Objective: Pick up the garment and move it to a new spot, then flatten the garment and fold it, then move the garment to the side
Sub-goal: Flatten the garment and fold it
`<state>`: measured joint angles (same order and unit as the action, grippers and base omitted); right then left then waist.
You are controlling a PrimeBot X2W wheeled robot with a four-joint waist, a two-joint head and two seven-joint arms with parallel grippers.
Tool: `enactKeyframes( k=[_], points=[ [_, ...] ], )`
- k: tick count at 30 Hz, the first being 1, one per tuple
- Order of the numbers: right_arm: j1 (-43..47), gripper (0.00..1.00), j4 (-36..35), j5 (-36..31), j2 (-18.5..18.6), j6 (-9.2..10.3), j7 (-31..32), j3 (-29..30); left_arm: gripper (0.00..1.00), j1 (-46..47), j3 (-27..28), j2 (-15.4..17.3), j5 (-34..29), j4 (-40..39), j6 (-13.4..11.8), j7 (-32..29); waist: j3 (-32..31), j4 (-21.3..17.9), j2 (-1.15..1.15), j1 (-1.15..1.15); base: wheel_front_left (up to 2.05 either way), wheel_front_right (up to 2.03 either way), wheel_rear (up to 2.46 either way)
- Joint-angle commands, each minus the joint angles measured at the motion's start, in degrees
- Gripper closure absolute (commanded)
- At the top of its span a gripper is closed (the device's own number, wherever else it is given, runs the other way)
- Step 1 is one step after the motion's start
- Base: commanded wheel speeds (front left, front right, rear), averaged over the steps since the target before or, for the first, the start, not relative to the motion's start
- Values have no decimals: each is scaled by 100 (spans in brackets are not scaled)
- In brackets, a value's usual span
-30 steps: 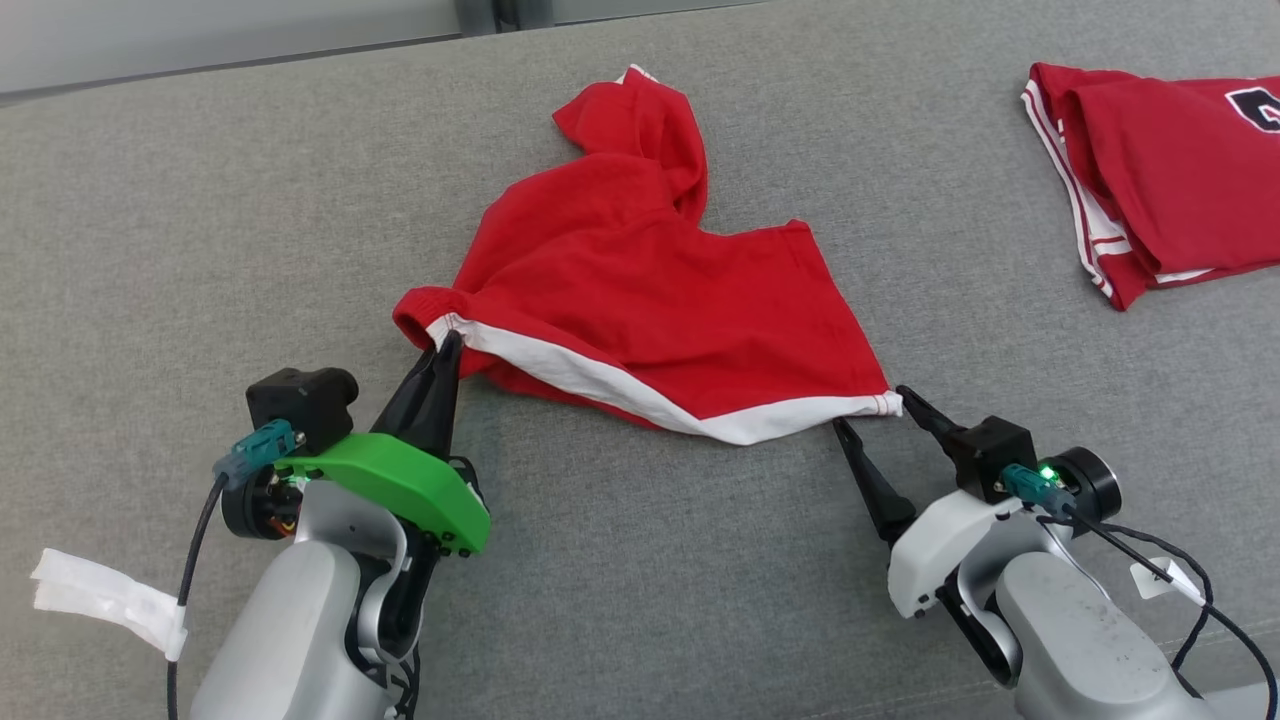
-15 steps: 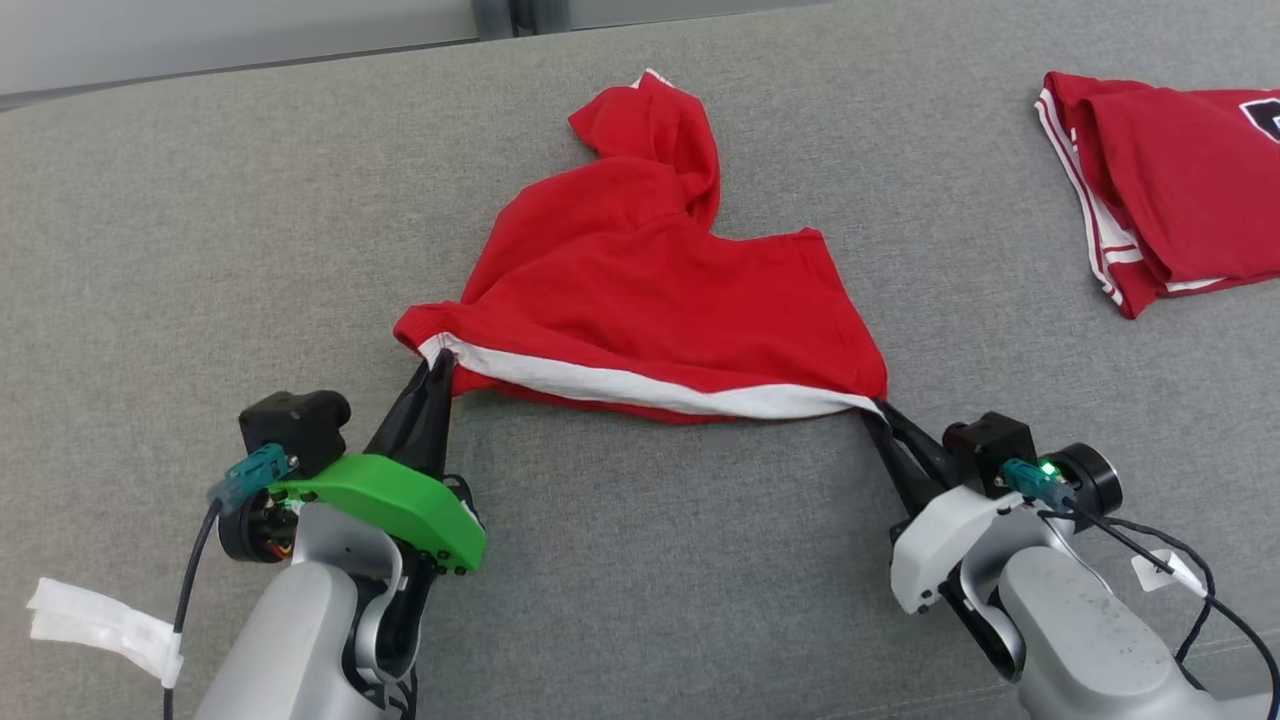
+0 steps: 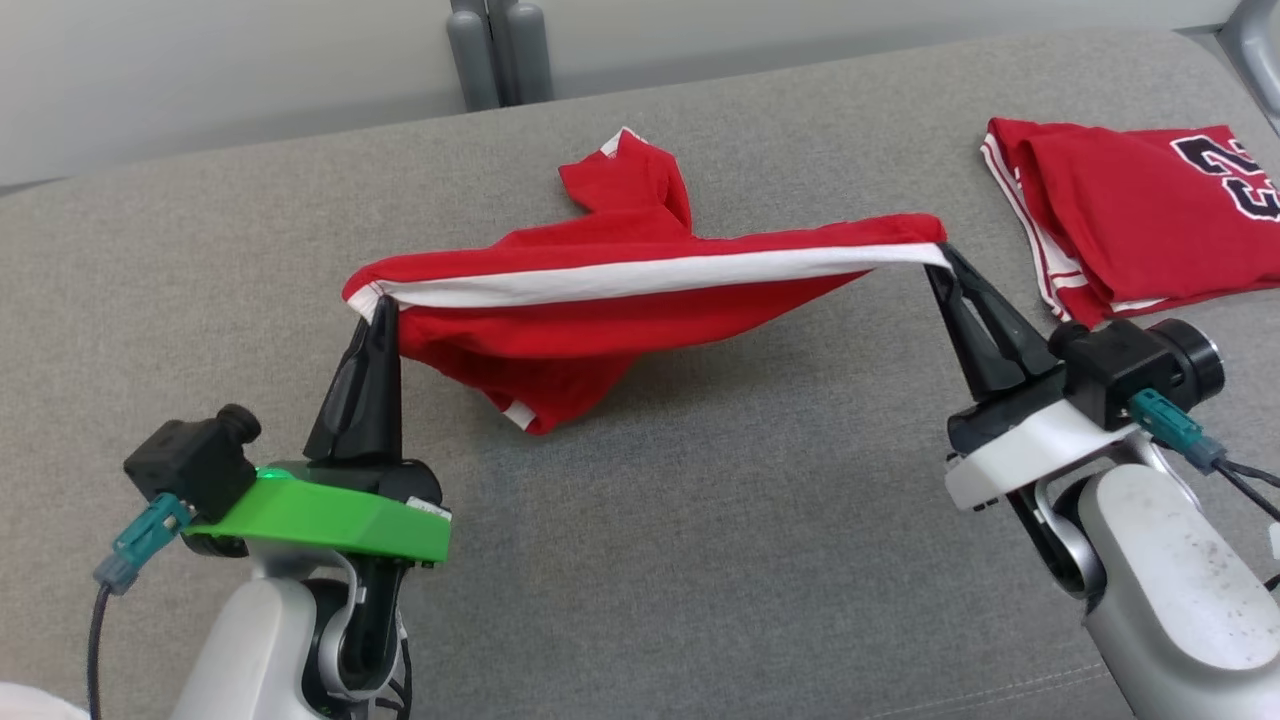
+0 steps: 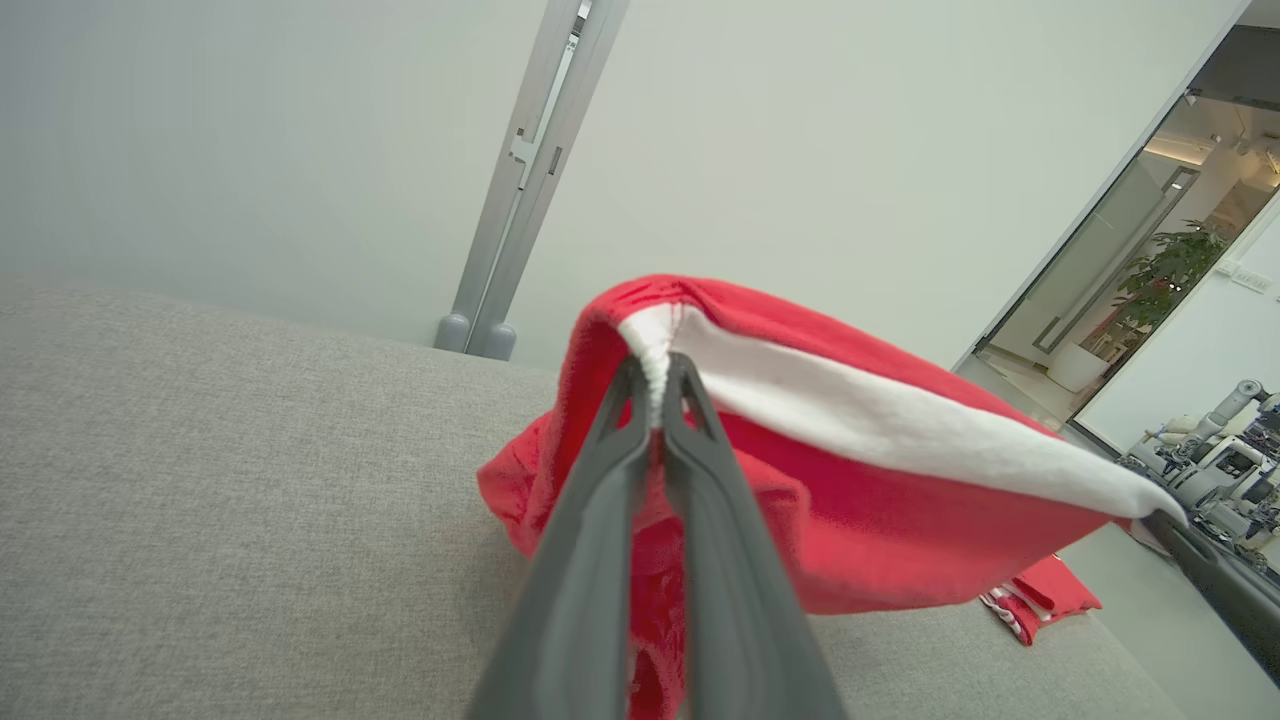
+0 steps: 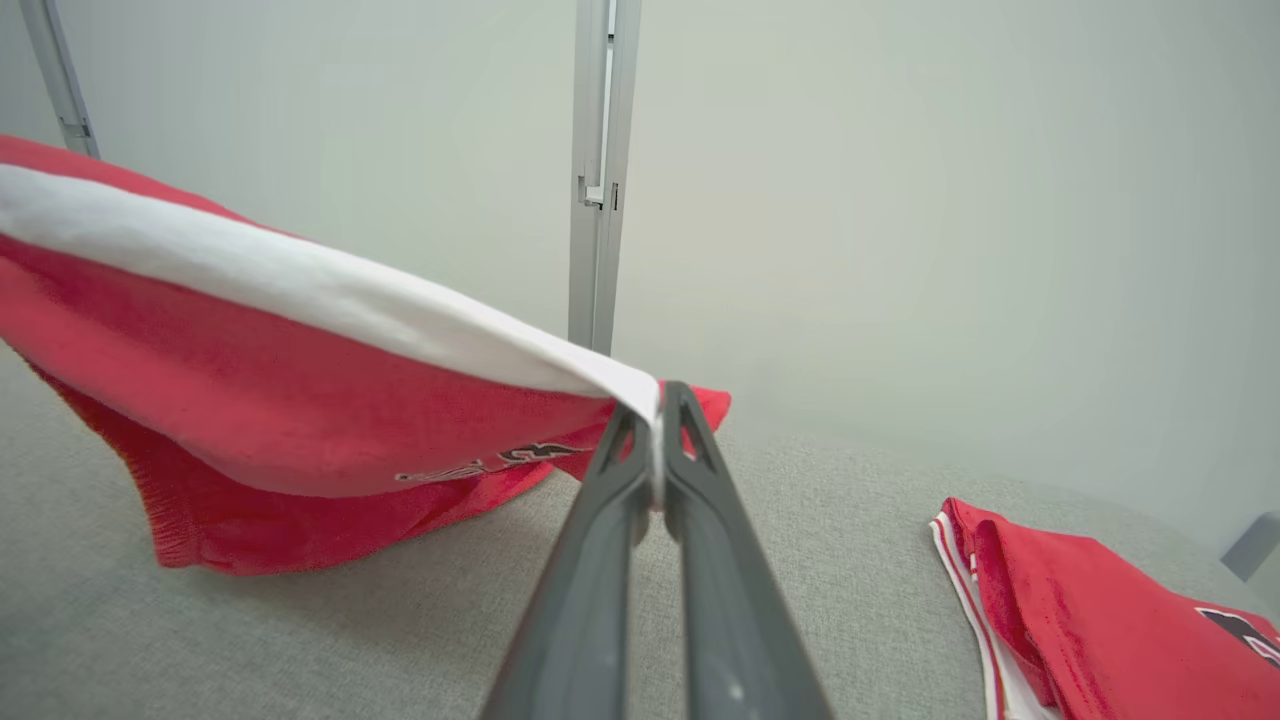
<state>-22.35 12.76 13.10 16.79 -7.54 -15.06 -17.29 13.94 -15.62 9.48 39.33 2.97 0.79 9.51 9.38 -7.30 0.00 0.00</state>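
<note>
The garment point(image 3: 600, 310) is red with a white band along one edge, and it hangs in the air above the grey surface. My left gripper point(image 3: 378, 305) is shut on the band's left corner, with cloth pinched between its fingers point(image 4: 655, 385). My right gripper point(image 3: 945, 255) is shut on the band's right corner point(image 5: 655, 400). The white band is stretched fairly taut between the two grippers. The rest of the garment point(image 5: 250, 420) sags below it, its far end trailing toward the back of the surface.
A second red garment point(image 3: 1130, 215), folded, with white stripes and black numerals, lies at the back right of the grey padded surface point(image 3: 700, 560). A pale wall with a grey metal post point(image 3: 498, 50) stands behind the surface.
My right gripper closed on the garment's right corner. Both grippers then lifted the banded edge off the surface and pulled it taut. The head camera has also shifted.
</note>
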Motion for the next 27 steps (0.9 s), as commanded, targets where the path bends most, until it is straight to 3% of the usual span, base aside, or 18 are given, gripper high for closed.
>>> enactKeyframes(
  k=[1,9,17,22,27],
  points=[
    [117,100,-200,-57,62,11,-14,65,100,-141,50,31,45,-167,-4,49,-317,-98,0,0,0,0,0],
    [399,100,-1710,-270,480,11,176,396,100,-432,262,422,-7,-1756,-261,-296,-921,-209,0,0,0,0,0],
    [518,100,-3240,-425,734,11,847,807,100,100,456,970,-143,-3185,-524,-1140,-1021,-234,0,0,0,0,0],
    [470,100,-3540,-470,867,11,1265,784,100,585,491,1160,-47,-3260,-580,-1648,-872,-236,0,0,0,0,0],
    [-152,100,-3063,-196,939,11,1372,329,100,1354,479,1244,104,-2523,-471,-1967,-317,-233,0,0,0,0,0]
  ],
)
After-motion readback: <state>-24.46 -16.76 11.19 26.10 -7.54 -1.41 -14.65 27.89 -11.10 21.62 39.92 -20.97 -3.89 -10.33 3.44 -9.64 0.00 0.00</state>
